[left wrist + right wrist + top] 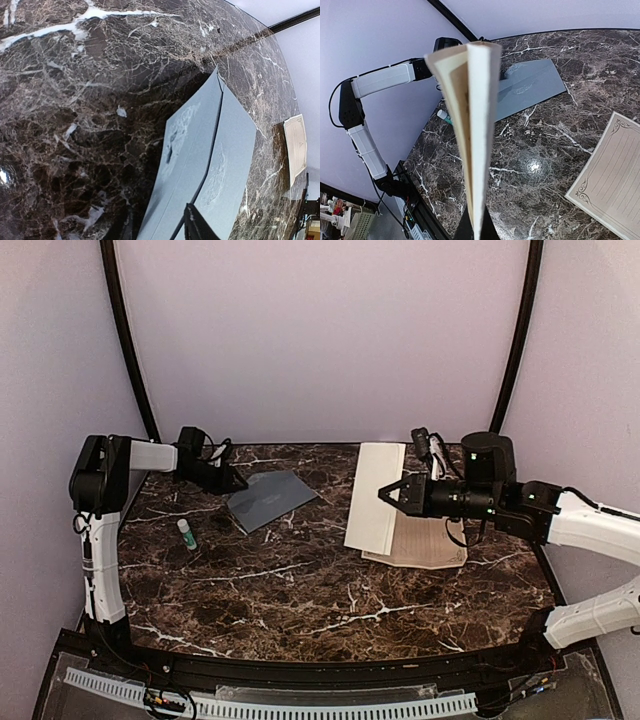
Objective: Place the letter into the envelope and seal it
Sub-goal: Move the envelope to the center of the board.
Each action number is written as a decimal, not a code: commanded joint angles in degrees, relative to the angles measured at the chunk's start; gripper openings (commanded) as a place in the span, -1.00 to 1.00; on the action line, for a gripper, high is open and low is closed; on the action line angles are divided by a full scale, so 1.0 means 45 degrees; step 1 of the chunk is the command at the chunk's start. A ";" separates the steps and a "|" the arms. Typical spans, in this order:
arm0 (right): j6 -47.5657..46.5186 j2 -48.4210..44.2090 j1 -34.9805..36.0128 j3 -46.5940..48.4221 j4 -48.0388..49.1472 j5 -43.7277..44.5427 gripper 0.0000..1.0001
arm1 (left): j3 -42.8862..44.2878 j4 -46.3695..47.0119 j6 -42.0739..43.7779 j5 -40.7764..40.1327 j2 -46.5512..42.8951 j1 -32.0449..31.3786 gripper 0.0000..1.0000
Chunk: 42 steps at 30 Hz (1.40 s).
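Observation:
The grey-blue envelope [270,498] lies at the back left of the table, its left edge lifted. My left gripper [232,483] is at that left corner. In the left wrist view a dark fingertip [196,226] rests over the envelope [200,150], whose left panel curves up between the fingers. My right gripper [390,492] is shut on the folded cream letter [375,498] and holds it above the table, right of the envelope. In the right wrist view the letter [477,125] stands edge-on in the jaws, with the envelope [530,85] beyond it.
A second cream sheet with an ornamental border [425,540] lies flat under the right gripper and shows in the right wrist view [610,170]. A small glue stick [187,533] lies near the left arm. The purple walls stand close at the back and sides.

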 commanded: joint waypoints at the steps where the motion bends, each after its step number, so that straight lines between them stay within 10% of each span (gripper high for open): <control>1: -0.0035 -0.0117 -0.0136 0.0122 0.0623 -0.0214 -1.00 | -0.0265 -0.0463 -0.0029 0.0491 -0.0101 0.0027 -0.38; 24: -0.0035 -0.0680 -0.0253 -0.0255 0.0711 -0.0042 -1.00 | -0.2935 0.1826 -0.2057 0.0476 -0.2435 -0.0465 -1.00; 42: -0.0040 -0.2123 -0.0355 -0.1068 0.0304 -0.0296 -1.00 | -1.0710 0.4832 -0.9399 -0.7524 -1.1991 -0.5738 -1.00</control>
